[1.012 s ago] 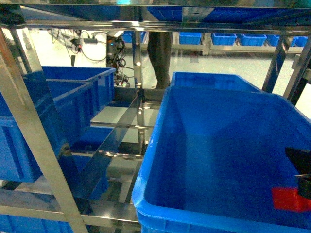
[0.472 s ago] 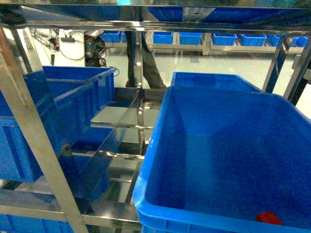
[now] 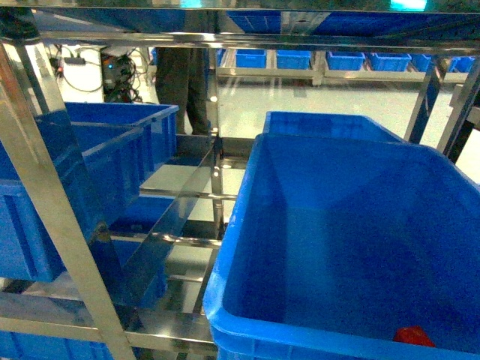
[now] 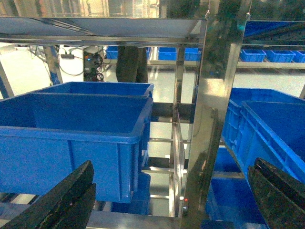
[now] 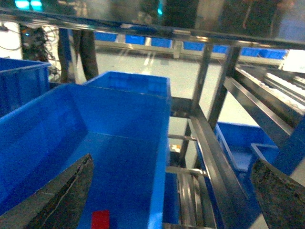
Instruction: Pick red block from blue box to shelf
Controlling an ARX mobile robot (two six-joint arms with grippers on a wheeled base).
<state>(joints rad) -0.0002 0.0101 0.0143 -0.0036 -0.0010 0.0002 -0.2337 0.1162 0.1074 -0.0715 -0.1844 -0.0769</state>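
On the floor of the large, smooth-walled blue plastic box (image 3: 337, 247), near its front wall, lies the small bright red plastic block (image 3: 414, 337), free of both claws. Only partly seen over the rim from the head camera; shown as a flat red rectangle (image 5: 100, 219), cut off at the bottom edge, from the right wrist, between the spread black fingers (image 5: 62, 195) of the right gripper (image 5: 169, 198). Left gripper (image 4: 167, 200) likewise wide apart and empty, facing a second blue plastic crate (image 4: 71, 138) on the shiny stainless-steel shelf (image 4: 212, 119), a sight missing from the right wrist. No readable writing anywhere.
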